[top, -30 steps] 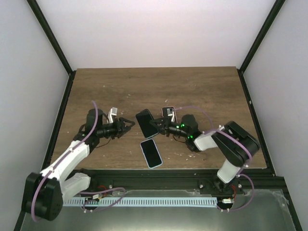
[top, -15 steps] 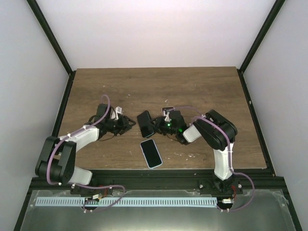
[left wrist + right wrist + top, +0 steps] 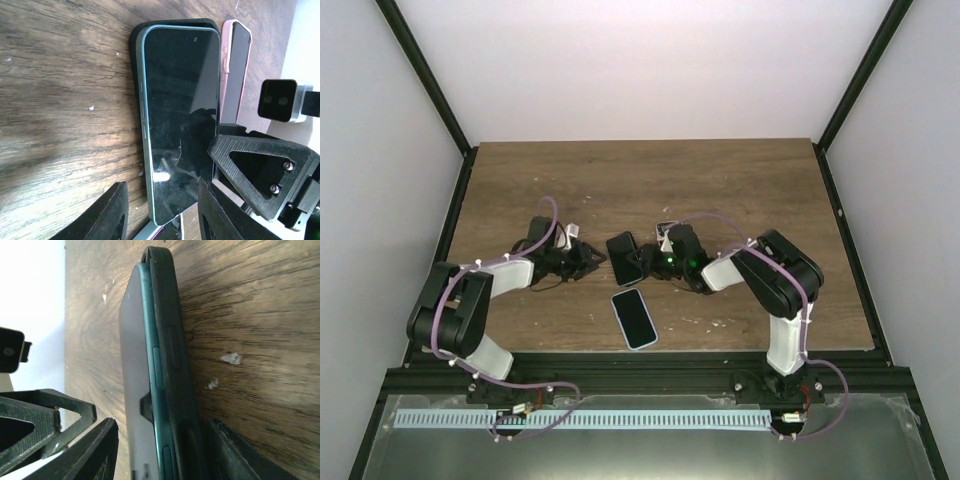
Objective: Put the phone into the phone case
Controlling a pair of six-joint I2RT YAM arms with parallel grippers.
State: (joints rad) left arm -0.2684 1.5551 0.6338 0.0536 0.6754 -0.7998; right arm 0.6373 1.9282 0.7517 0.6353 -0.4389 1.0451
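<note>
The phone (image 3: 623,258), teal-edged with a dark screen, lies against the black phone case in the middle of the table. In the left wrist view the phone (image 3: 180,110) covers the case (image 3: 170,21), which shows only as a black rim. In the right wrist view, edge on, the phone (image 3: 150,340) sits proud of the case (image 3: 172,340). My right gripper (image 3: 646,264) (image 3: 165,422) is opening around phone and case from the right. My left gripper (image 3: 591,262) (image 3: 162,190) is open, just short of the phone's left side.
A second phone (image 3: 634,318) with a light blue rim lies flat near the table's front edge. A phone in a pink case (image 3: 236,65) lies just beyond the black case. The right gripper's finger (image 3: 260,170) rests over the phone's screen.
Both arms have folded in closer. My left gripper has moved lower beside the phone's left side. The phone and case have come down from a tilt and shifted slightly.
</note>
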